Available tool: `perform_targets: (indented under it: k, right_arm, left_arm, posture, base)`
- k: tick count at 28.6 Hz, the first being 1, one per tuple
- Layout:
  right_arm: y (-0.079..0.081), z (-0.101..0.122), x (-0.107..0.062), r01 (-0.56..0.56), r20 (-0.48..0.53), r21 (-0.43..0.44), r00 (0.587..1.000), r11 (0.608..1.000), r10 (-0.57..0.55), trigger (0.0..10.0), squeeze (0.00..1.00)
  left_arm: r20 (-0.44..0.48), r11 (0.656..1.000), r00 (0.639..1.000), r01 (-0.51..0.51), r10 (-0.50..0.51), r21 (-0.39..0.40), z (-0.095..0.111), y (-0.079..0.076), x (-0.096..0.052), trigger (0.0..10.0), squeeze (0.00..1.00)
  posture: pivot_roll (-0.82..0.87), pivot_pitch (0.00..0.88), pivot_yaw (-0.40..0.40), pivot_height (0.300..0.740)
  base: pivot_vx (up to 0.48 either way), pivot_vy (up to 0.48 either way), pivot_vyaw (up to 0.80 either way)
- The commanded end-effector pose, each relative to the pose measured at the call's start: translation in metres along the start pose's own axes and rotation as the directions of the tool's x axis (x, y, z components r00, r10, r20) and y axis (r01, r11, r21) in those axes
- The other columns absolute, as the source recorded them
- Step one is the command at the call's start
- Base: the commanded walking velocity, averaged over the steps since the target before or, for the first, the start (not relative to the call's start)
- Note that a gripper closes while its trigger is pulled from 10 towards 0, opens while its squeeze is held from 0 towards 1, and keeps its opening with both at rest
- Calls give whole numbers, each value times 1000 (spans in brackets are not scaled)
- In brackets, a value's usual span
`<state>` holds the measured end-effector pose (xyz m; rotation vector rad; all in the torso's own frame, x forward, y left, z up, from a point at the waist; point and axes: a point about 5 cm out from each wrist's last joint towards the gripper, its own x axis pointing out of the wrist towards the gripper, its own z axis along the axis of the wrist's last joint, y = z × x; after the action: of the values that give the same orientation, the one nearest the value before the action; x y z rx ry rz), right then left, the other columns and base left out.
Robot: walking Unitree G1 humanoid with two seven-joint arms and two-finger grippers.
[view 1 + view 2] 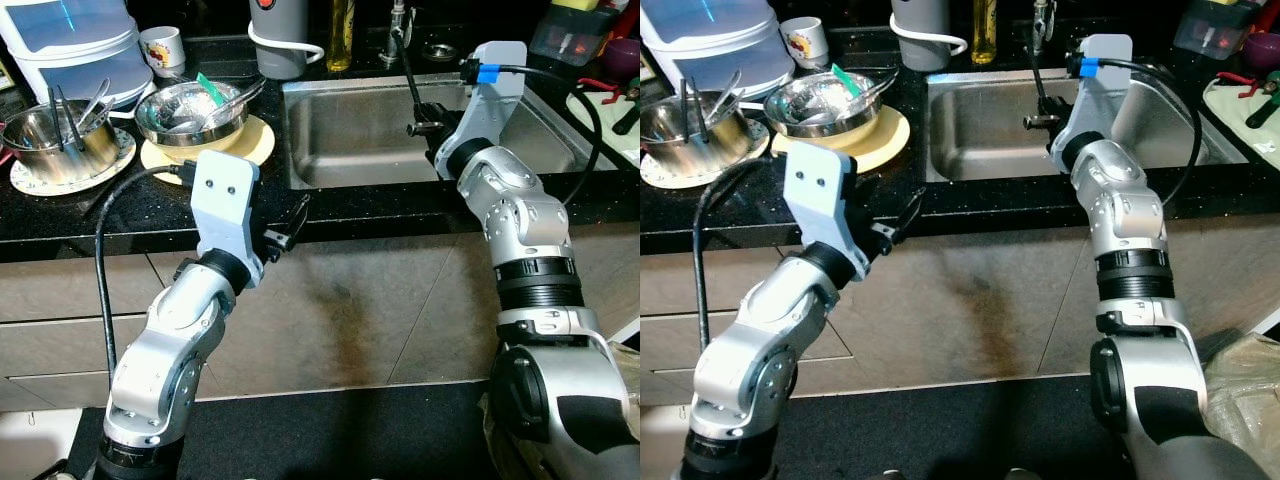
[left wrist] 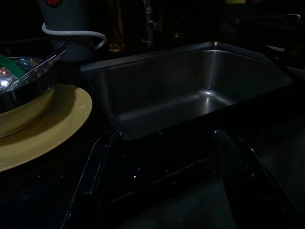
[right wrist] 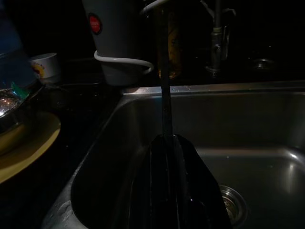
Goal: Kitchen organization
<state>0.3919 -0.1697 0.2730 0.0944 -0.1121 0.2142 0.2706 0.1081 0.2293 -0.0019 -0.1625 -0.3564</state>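
Over the sink (image 1: 330, 150), eye views show the right gripper (image 1: 412, 110) clamped on a thin dark utensil (image 1: 402, 62), apparently mid-transfer. Left wrist view: left gripper (image 2: 164, 157) fingers apart, empty, near the yellow plate (image 2: 52, 124). Right wrist view: utensil upright above the basin (identity unclear); next, lower and release.

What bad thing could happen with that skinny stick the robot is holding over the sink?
1. The right gripper pinches the thin dark utensil only at its lower end, so it might slip and drop into the sink, near the drain.
2. The utensil's top end is close to the faucet and could knock against it.
3. The open left gripper sits at the counter edge beside the yellow plate; a sideways swing might bump it.
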Motion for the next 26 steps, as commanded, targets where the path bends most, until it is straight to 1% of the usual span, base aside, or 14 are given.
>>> perform_targets:
  k: [1,5,26]
  right_arm:
    - [-2,1,1,9,9,23,1000,1000,-9,10000,0]
    - [-2,0,1,13,9,28,1000,1000,-14,10000,0]
    - [-3,-1,0,22,10,47,1000,999,-22,10000,0]
  left_arm:
    - [18,1000,1000,-16,16,14,3,4,-2,10000,0]
    - [23,1000,999,-24,24,16,4,6,-2,10000,0]
    - [31,999,999,-27,27,19,6,7,-1,10000,0]
  posture:
    - [14,13,2,740]
    - [16,14,5,740]
    - [18,16,4,740]
  base:
    - [0,0,0]
    - [123,0,0]
    - [288,0,0]
